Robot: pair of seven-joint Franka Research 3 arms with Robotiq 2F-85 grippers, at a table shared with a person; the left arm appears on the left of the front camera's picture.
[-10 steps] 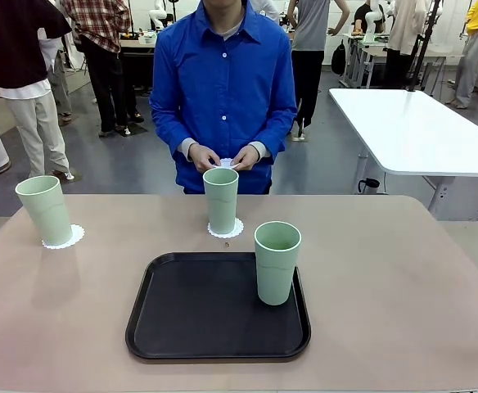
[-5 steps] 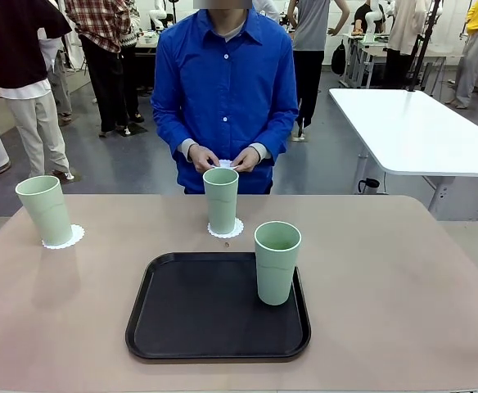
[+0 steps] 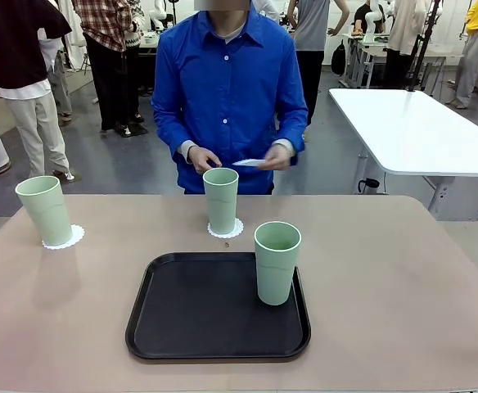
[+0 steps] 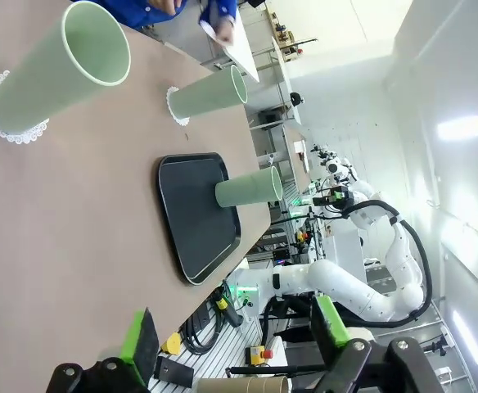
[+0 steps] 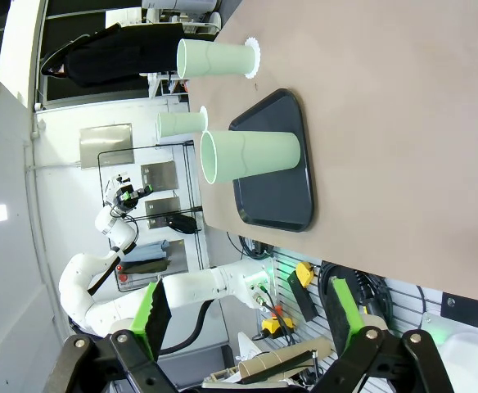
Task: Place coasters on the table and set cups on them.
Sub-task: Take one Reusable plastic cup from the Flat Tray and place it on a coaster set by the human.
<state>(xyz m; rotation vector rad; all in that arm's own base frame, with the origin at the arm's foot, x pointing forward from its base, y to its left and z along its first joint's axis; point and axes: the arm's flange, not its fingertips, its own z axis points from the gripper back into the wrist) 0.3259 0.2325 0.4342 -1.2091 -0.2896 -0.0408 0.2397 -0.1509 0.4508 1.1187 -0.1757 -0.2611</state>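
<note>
Left gripper (image 4: pixel 235 327) and right gripper (image 5: pixel 247 311) both have fingers spread wide, and past the tray (image 3: pixel 198 311) the person's hand (image 3: pixel 277 157) pinches a coaster (image 3: pixel 247 162), edge-on and barely readable.

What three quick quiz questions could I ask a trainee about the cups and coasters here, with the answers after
1. True or false: the cup on the tray has a coaster under it.
2. Multiple choice: the loose coaster is A) on the floor, B) in the person's hand, C) inside a cup.
3. Short answer: how many cups stand on coasters on the table?

Key
1. False: it stands straight on the tray.
2. B.
3. Two: the left cup and the middle cup.
</note>
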